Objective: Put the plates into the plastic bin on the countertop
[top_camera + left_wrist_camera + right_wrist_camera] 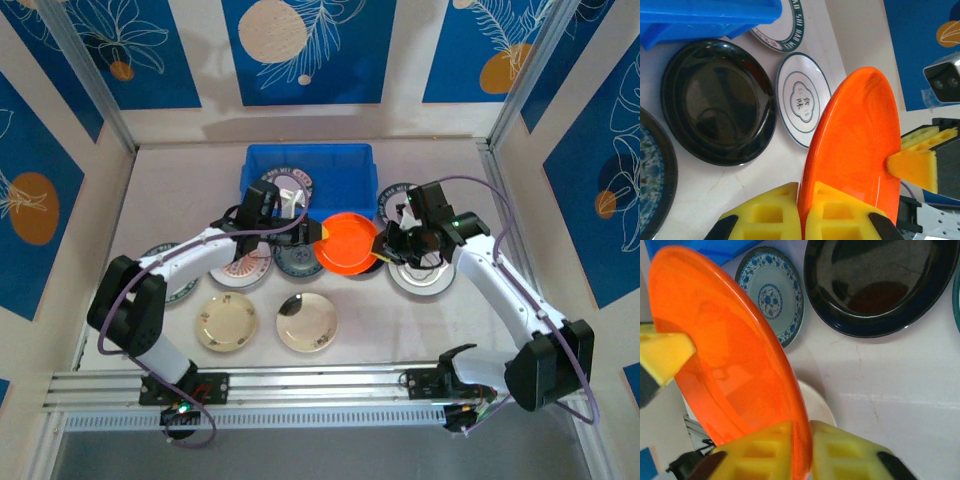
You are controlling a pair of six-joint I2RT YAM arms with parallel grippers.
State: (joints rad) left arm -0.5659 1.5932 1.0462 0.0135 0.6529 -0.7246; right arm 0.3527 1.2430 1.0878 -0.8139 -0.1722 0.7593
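An orange plate point(348, 243) hangs tilted above the countertop point(400, 330), just in front of the blue plastic bin point(305, 152). My left gripper point(316, 233) is shut on its left rim; the yellow pads point(770, 212) pinch the edge of the orange plate point(860, 145). My right gripper point(384, 248) straddles the opposite rim of the orange plate point(725, 355), its jaws a little apart with a thin gap beside one pad point(850, 455). A white plate with a dark rim point(290, 185) lies inside the bin.
More plates lie on the countertop: two cream ones point(226, 322) point(307, 322) near the front, a pink-striped one point(245, 268), a dark teal one point(297, 260), a glossy black one point(717, 102), and white dark-rimmed ones point(420, 275) point(802, 100). Patterned walls frame the sides.
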